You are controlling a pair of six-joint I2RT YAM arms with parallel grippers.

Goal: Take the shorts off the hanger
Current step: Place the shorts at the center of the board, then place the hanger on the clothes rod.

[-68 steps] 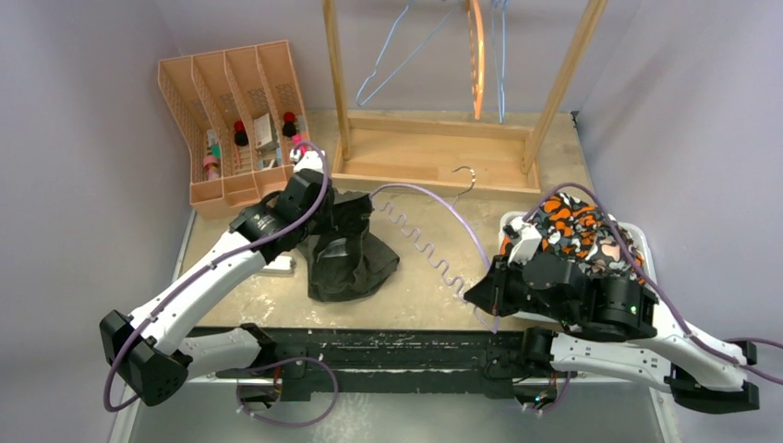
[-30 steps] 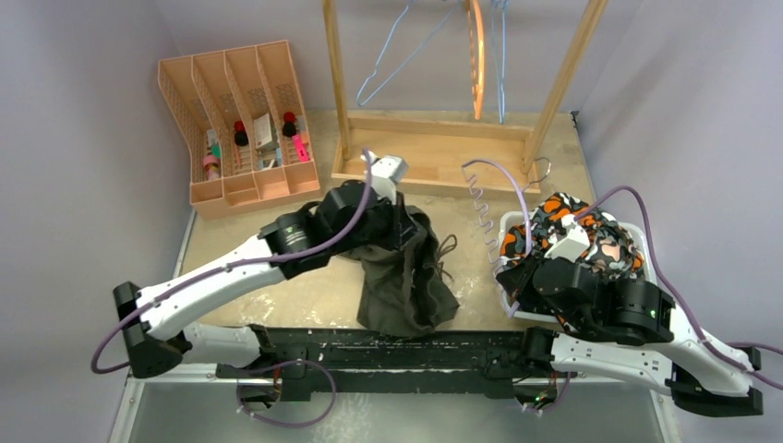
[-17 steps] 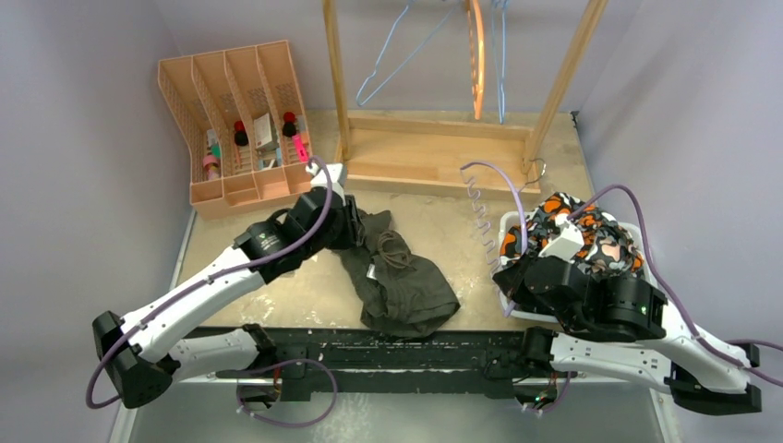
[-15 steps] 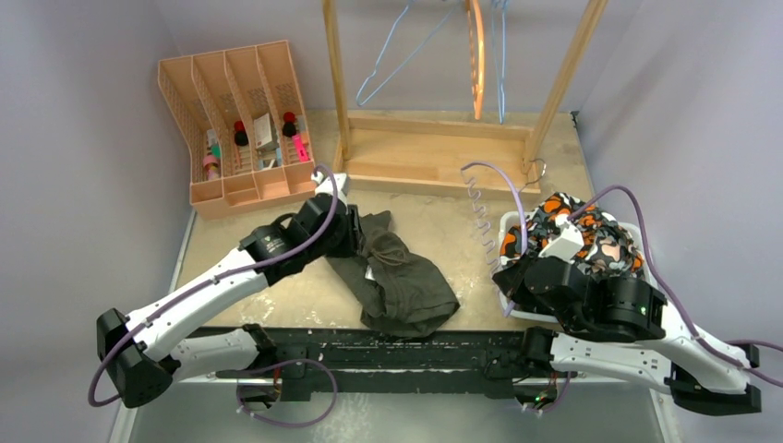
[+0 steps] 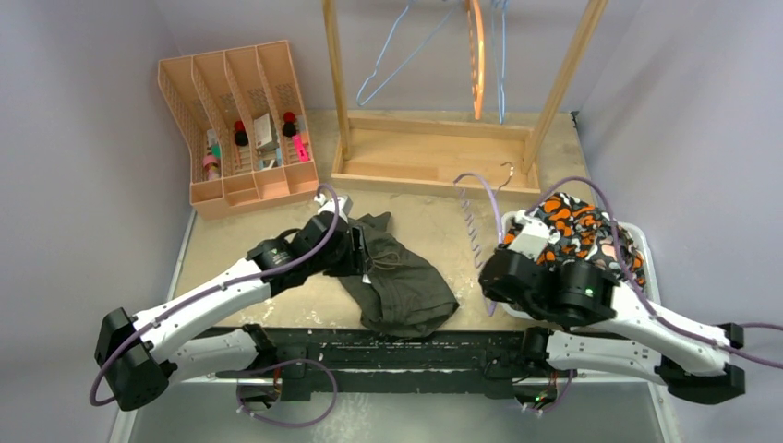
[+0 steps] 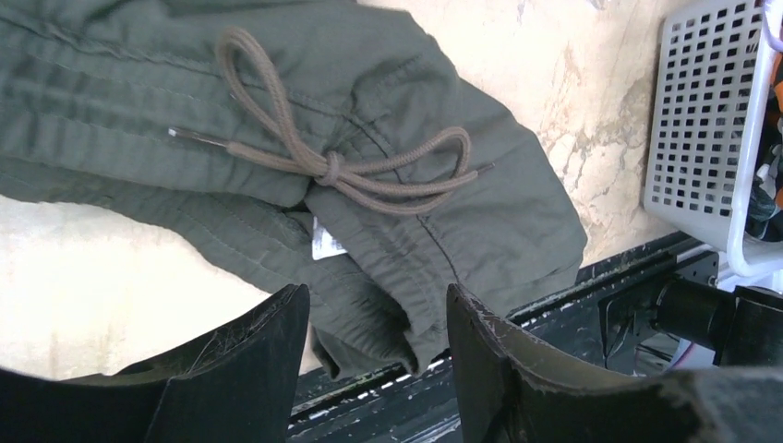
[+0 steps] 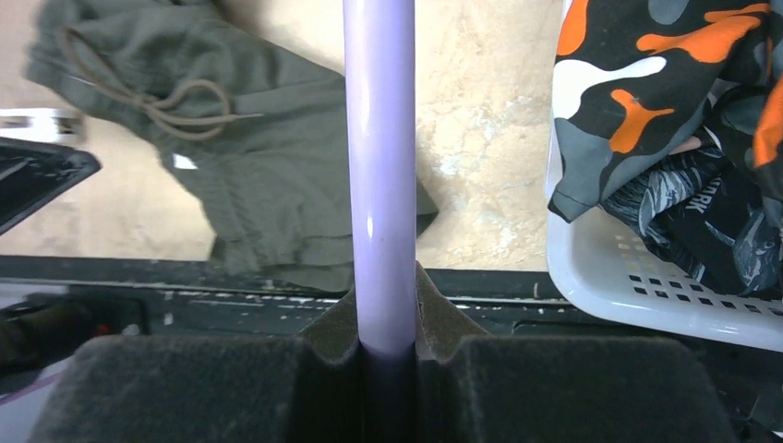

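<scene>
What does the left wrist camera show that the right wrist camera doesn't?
Left wrist only: the open gap between the left end effector's jaws, with nothing in it. Right wrist only: the right end effector clamped on a lilac hanger bar. Both: the olive green shorts with a knotted drawstring, lying on the table, and the white basket beside them.
</scene>
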